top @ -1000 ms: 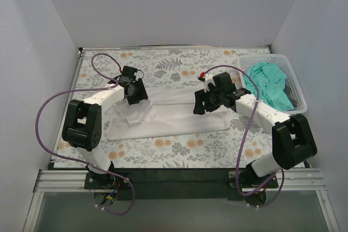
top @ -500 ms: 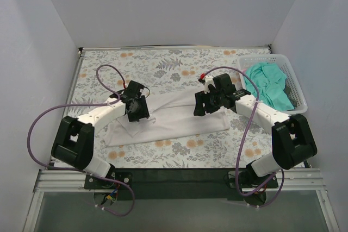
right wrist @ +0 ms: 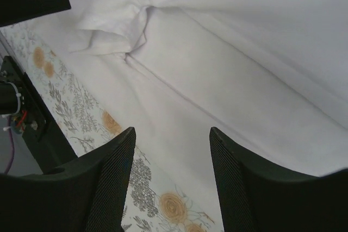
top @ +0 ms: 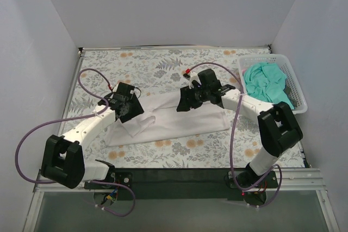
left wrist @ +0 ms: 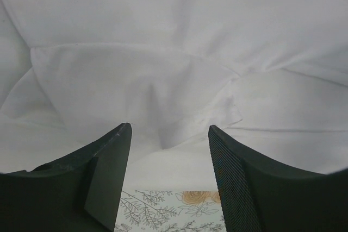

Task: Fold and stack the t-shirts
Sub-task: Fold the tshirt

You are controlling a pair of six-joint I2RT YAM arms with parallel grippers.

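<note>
1. On the floral tablecloth [top: 163, 63], near the middle, the white t-shirt [top: 185, 123] is laid out flat, with rumpled folds at its left end.
2. The left gripper [left wrist: 169, 133] is held over that rumpled left end, its jaws spread and no cloth pinched.
3. The right gripper [right wrist: 172, 131] is held over the shirt's far edge, its jaws likewise spread.
4. The teal-green t-shirt [top: 266, 82] is bunched inside the white lattice basket [top: 297, 95] at the far right.
</note>
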